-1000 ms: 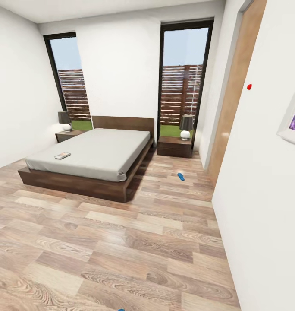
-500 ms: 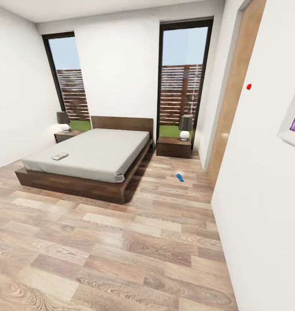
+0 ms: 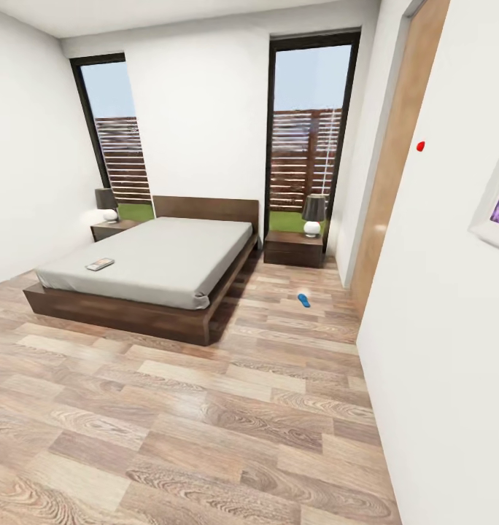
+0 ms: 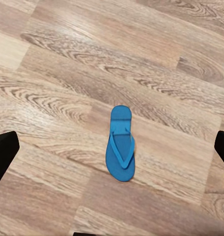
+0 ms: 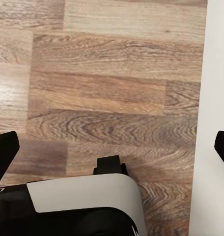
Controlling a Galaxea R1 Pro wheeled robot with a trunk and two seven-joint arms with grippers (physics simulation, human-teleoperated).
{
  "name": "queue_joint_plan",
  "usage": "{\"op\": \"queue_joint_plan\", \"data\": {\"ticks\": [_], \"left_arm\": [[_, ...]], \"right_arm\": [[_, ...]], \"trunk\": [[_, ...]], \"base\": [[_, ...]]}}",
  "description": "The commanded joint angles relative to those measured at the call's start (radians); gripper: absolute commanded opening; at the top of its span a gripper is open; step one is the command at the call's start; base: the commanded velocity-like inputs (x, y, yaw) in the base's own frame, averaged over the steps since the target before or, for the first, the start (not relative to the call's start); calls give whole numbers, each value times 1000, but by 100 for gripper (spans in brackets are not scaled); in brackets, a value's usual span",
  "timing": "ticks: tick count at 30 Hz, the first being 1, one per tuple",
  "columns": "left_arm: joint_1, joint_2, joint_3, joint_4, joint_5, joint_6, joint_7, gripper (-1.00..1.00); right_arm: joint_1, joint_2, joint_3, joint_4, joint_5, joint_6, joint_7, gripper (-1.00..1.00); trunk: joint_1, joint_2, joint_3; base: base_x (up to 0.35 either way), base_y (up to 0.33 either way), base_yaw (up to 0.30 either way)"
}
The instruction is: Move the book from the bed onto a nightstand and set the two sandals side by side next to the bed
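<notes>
Left wrist view is showing a bright blue flat flip-flop sandal (image 4: 121,143) lying on the wood-plank floor (image 4: 53,73) between the spread left gripper (image 4: 112,152) tips, so descending straight and pinching its edge seems best.

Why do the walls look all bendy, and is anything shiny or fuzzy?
Head view: the wide lens leans the walls and windows outward, and pale window light gleams on the floor; the bed casts only a soft shadow. Left wrist view: the sandal looks sharp. Right wrist view: a whitish glare patch sits on the planks.
</notes>
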Motion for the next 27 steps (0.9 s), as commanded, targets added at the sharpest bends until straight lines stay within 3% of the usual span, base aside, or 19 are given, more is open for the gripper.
{"op": "queue_joint_plan", "data": {"ticks": [1,14,16,17,18,20,24,27], "left_arm": [[0,0,-2,0,10,-3,0,100],[-11,5,-1,-16,11,18,-1,100],[-72,7,0,-73,11,164,-2,100],[-121,8,0,-110,12,277,-2,100],[-146,8,0,-123,12,328,-2,100],[-249,8,0,-154,14,497,-4,100],[-362,6,0,-150,16,637,-2,100],[-412,5,0,-123,17,687,-1,100]], "right_arm": [[-1,0,-4,1,0,-3,2,100],[-1,-1,-4,1,-3,-3,2,100],[-1,-1,-4,1,-1,-3,2,100],[-1,-1,-4,1,0,-3,2,100],[-1,-1,-4,1,0,-3,2,100],[-1,-1,-4,1,1,-3,2,100],[-1,-1,-4,1,2,-3,2,100],[-1,0,-3,1,3,-3,2,100]], "trunk": [[0,0,-1],[0,0,-1],[0,0,-1],[0,0,-1],[0,0,-1],[0,0,-1],[0,0,-1],[0,0,-1]], "base": [[0,0,0],[0,0,0],[0,0,0],[0,0,0],[0,0,0],[0,0,0],[0,0,0],[0,0,0]]}}
